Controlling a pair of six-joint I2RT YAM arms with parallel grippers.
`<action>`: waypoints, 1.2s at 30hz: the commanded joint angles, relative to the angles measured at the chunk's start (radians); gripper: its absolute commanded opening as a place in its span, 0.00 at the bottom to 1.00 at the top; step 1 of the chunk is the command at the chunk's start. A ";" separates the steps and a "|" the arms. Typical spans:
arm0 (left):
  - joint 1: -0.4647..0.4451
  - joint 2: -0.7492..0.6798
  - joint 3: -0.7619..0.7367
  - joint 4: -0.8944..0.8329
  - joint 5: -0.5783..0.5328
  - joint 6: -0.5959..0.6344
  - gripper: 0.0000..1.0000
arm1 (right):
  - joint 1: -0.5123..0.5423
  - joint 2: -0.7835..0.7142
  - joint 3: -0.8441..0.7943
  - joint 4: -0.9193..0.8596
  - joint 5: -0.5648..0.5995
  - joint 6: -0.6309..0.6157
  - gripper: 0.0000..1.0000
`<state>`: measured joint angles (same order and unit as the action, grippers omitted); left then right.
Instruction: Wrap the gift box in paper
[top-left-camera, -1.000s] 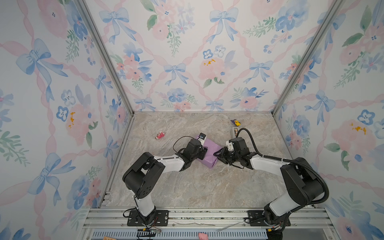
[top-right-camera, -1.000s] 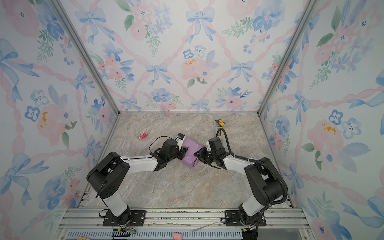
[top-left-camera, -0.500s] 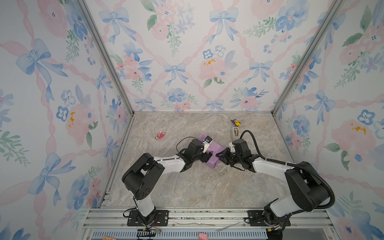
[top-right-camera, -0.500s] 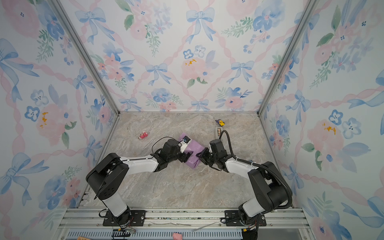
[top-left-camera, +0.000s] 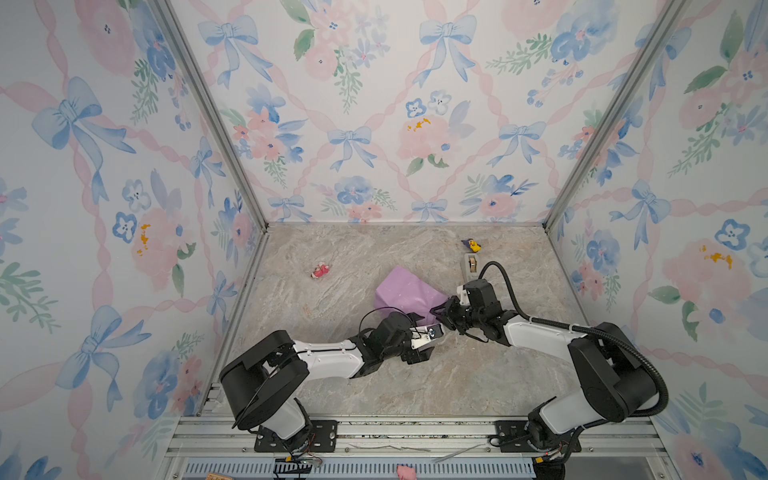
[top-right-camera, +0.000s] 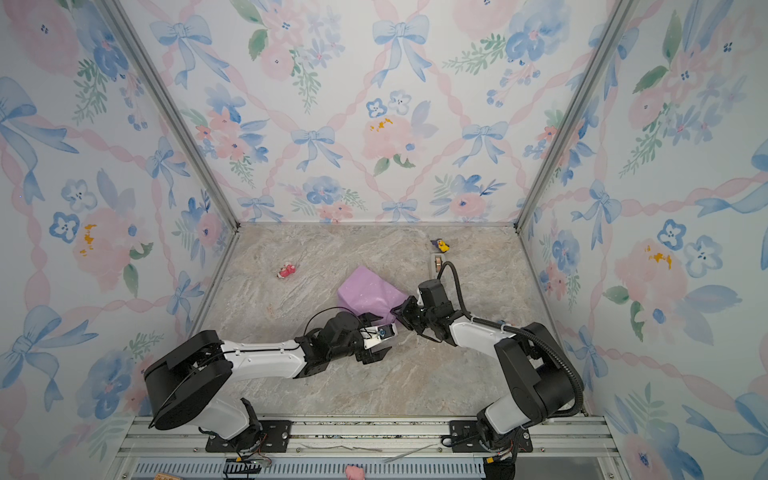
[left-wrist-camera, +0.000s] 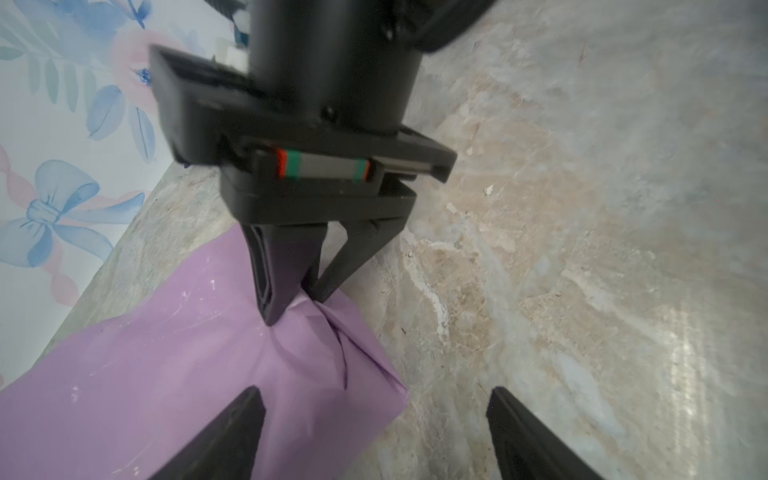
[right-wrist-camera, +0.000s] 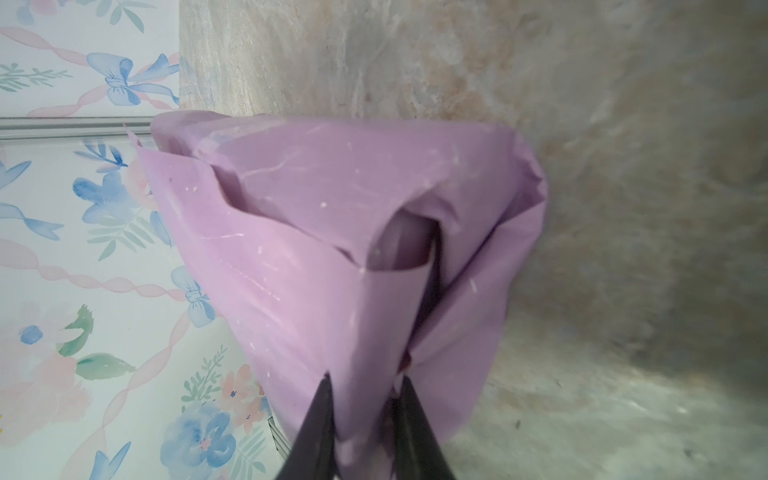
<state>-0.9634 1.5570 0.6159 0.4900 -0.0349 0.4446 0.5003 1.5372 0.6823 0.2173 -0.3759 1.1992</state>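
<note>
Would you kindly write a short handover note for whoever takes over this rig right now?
Left hand: open, empty, beside the paper's near corner.
Right hand: shut on a bunched corner of the paper.
Box: not visible; probably inside the paper bundle.
Done: paper folded loosely around, lilac side out.
Left: flaps gape and no tape shows on them; likely tighten the folds, then tape. Dispenser stands beyond the right hand.

One crumpled sheet of lilac-purple speckled paper (top-left-camera: 409, 295), one small grey tape dispenser (top-left-camera: 471, 263), one tiny red-pink figure (top-left-camera: 320, 271), one tiny yellow-purple figure (top-left-camera: 471, 245), two black-and-white robot arms: left arm (top-left-camera: 328, 359), right arm (top-left-camera: 540, 334).
</note>
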 joint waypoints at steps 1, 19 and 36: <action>-0.022 0.017 -0.021 0.132 -0.210 -0.045 0.87 | 0.021 0.006 -0.026 -0.004 0.001 0.025 0.18; 0.120 -0.283 -0.309 0.258 -0.202 -0.816 0.83 | 0.112 -0.035 -0.055 0.009 0.151 0.116 0.16; 0.176 -0.229 -0.241 0.113 -0.102 -1.195 0.79 | 0.173 -0.058 -0.072 0.022 0.248 0.168 0.16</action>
<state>-0.7971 1.3098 0.3519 0.6289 -0.1772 -0.6842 0.6552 1.4738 0.6304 0.2901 -0.1596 1.3540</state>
